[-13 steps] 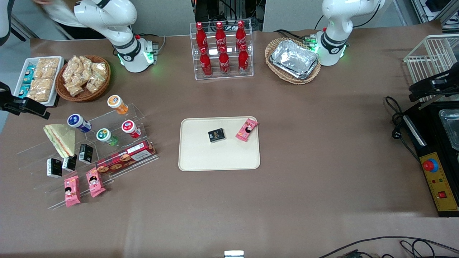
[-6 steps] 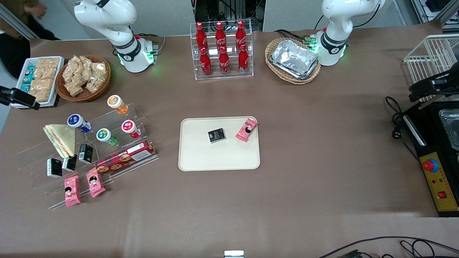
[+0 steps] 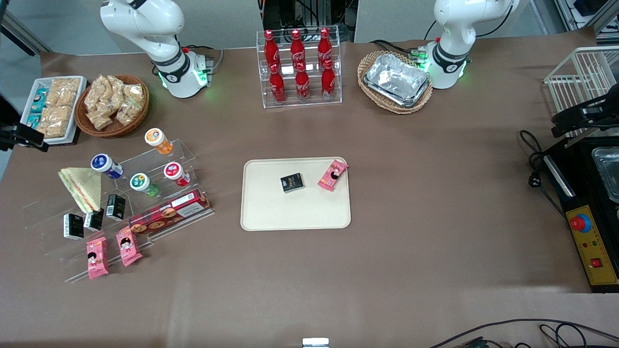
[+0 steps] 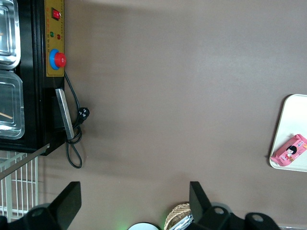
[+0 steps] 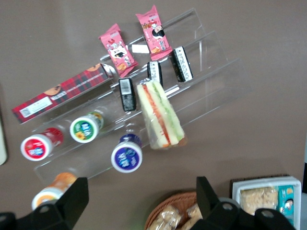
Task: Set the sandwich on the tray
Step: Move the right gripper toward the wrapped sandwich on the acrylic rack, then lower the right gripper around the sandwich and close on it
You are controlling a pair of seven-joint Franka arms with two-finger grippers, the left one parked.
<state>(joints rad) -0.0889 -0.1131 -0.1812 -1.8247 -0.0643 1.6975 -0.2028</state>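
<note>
Sandwich: triangular clear-wrapped wedge of pale bread with green, red and orange filling (image 3: 82, 188), lying on the clear acrylic stepped stand (image 3: 186, 150) toward the working arm's end of the table.
Tray: flat cream-beige rectangular tray (image 3: 295, 212); the sandwich sits at about 9 o'clock from it, well apart.
Claw: right gripper (image 5: 140, 184) hangs above the stand with its fingers spread wide and nothing between them.
Handling: likely light and soft, with slippery film; hard pinching would crush it.
Hold: best across the two flat bread faces, near the thick end.
Writing: the red bottles (image 3: 297, 63) at 12 o'clock from the tray probably carry Coca-Cola script; other labels are unreadable.
</note>
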